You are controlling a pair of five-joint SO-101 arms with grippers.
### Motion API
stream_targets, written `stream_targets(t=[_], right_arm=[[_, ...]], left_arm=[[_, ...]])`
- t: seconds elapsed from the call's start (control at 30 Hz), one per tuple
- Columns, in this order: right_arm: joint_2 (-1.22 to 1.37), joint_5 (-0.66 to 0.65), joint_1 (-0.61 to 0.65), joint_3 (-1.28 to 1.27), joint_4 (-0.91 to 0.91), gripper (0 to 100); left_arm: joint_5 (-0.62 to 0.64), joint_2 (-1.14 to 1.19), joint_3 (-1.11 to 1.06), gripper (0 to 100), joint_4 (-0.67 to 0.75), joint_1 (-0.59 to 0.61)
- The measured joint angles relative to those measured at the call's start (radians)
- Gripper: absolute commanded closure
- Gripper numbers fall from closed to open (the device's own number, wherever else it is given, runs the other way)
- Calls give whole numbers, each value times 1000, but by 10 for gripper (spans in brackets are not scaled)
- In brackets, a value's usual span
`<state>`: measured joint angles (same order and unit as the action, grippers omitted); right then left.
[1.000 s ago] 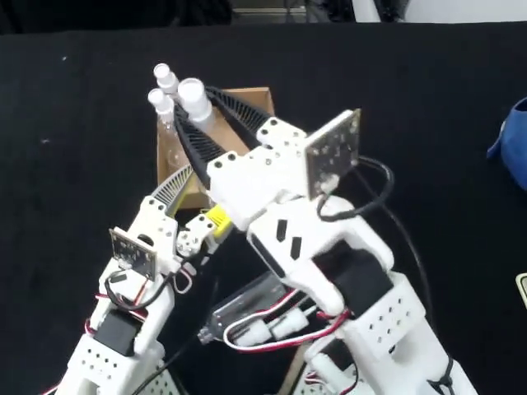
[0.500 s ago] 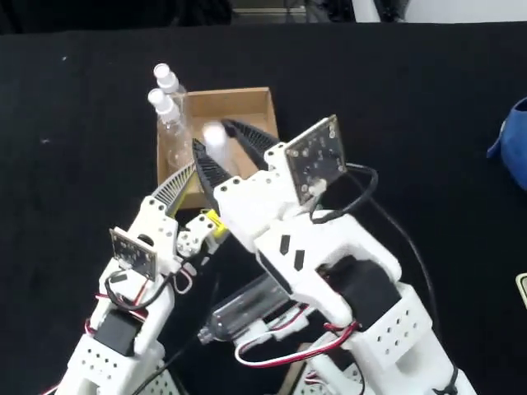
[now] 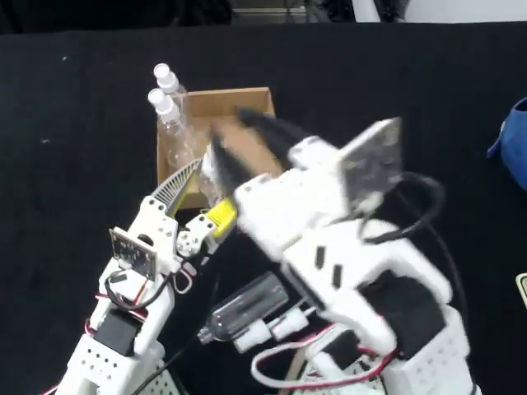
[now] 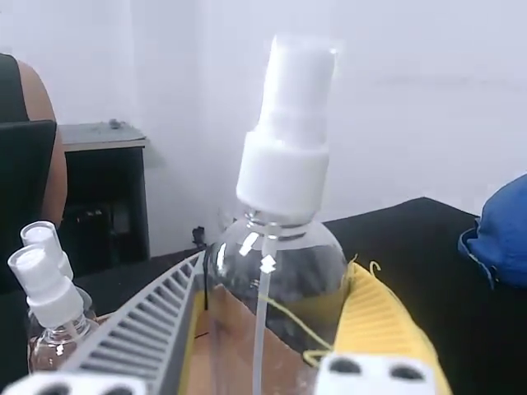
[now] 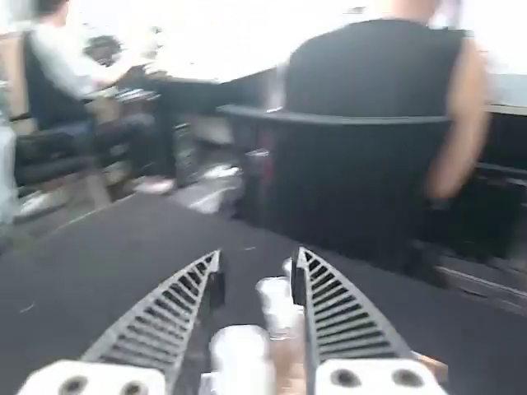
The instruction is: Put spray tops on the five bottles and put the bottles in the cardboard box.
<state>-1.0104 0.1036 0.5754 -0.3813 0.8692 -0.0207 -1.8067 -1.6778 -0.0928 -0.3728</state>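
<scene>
The bottle in the left pincer stands upright and is clear. A white spray top is seated on its neck, and a thin tube runs down inside it. The pincer is closed on the bottle's body, with the grey ribbed finger on one side and the yellow one on the other. It holds the bottle at the near edge of the cardboard box, and brown cardboard shows just below the glass.

Two more bottles stand upright side by side at the box's far left corner, each with a white spray top. From the left wrist they show close beside the grey finger. I cannot tell whether their bases rest inside the box.

The right pincer hangs above the box with its two dark ribbed fingers partly open and nothing between them. In its own wrist view, white spray tops show beyond the gap between those fingers.

Another clear bottle lies on its side on the black surface, close to the arms' bases and well apart from the box. A piece of blue fabric sits at the right edge of the surface.
</scene>
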Motion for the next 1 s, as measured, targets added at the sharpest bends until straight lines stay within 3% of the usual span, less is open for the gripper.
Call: stream_targets(t=[0.2,0.33,0.4,0.57,0.73,1.0], right_arm=[[-15,0,-295,-43,6,893],[-8,0,-402,-184,5,904],[-8,0,-442,-259,0,969],[-8,72,-465,-479,-107,988],[-8,107,-465,-715,-327,987],[-8,107,-477,-904,-557,987]], left_arm=[[0,0,0,970,-106,0],[0,0,0,970,-121,11],[0,0,0,970,-121,41],[0,0,0,970,-121,126],[0,0,0,971,-123,152],[0,0,66,971,-302,212]])
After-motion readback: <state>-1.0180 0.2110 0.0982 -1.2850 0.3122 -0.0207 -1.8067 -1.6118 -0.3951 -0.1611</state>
